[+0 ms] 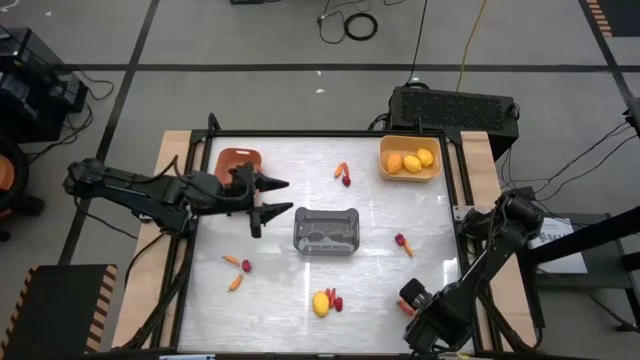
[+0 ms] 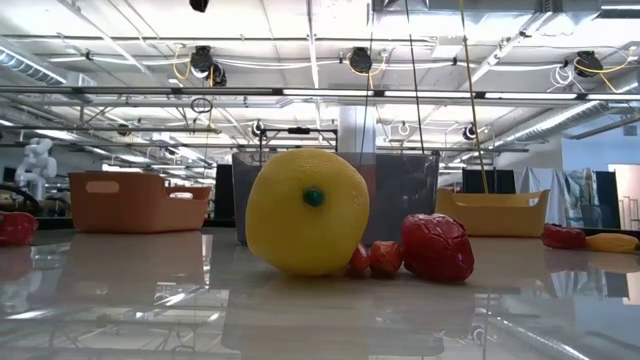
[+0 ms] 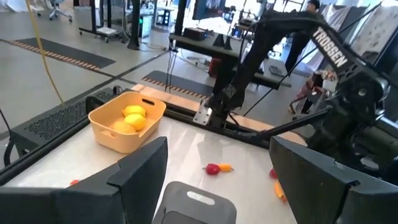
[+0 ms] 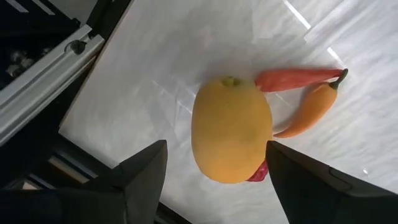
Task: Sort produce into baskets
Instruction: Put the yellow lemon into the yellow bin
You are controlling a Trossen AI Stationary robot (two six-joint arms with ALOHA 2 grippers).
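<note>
I've got the right gripper (image 4: 214, 177) standing wide and empty just short of the round yellow-orange toy fruit (image 4: 231, 129) on the white worktop (image 1: 400, 275), near-side of the grey translucent rectangular basket (image 1: 326, 231), lined up, I reckon, to straddle it. Left gripper (image 1: 272, 197) is moving, open and empty, high above the table to the left of that basket. Only the right wrist view shows the thin red and orange pieces touching the fruit's far side; only the high and left wrist views show three fruits in the yellow rectangular basket (image 1: 384, 160).

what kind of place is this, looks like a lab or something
Most likely a robotics lab or workshop in a large industrial hall. The table stands on a bare floor with taped lines and loose cables, the low view shows an open ceiling with pipes and strip lights, and other workstations stand beyond.
</note>
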